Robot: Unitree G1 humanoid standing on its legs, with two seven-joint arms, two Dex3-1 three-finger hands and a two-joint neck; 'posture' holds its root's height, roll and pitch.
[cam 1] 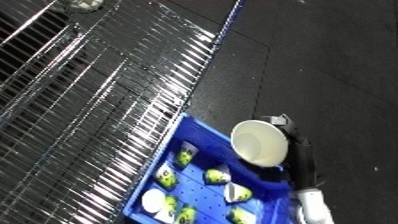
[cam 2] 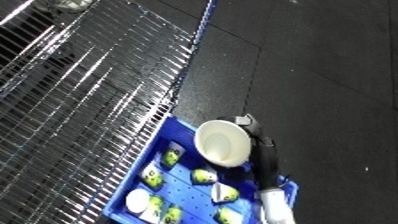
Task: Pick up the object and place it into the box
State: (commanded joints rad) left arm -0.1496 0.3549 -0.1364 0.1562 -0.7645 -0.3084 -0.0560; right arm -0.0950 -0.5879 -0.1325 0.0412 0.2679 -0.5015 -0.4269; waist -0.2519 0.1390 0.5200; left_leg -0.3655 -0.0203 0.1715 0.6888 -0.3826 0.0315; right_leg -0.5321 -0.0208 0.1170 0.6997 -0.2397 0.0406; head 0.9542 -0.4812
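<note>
**Bowl over the bin, release still pending**

Nearest me: right forearm comes in at the bottom edge, right hand (cam 1: 298,155) black, reaching up along the bin's right side. Fingers are grasping the white bowl (cam 1: 259,142) at its rim; the bowl is mouth up, its inside in view, and sits over the far right corner of the blue bin (cam 1: 197,131). Can't tell if it touches the bin wall.

Inside the bin: several small white-and-green items (cam 1: 187,157) on the perforated floor, plus a white round one (cam 1: 153,199) near the front.

Left hand not visible in either view.

Beyond the bin: wire rack (cam 1: 98,100) to the left, dark floor (cam 1: 329,65) to the right.

My read: pick is done, carry is about finished. Left to do: lower, let go, pull the hand clear
</note>
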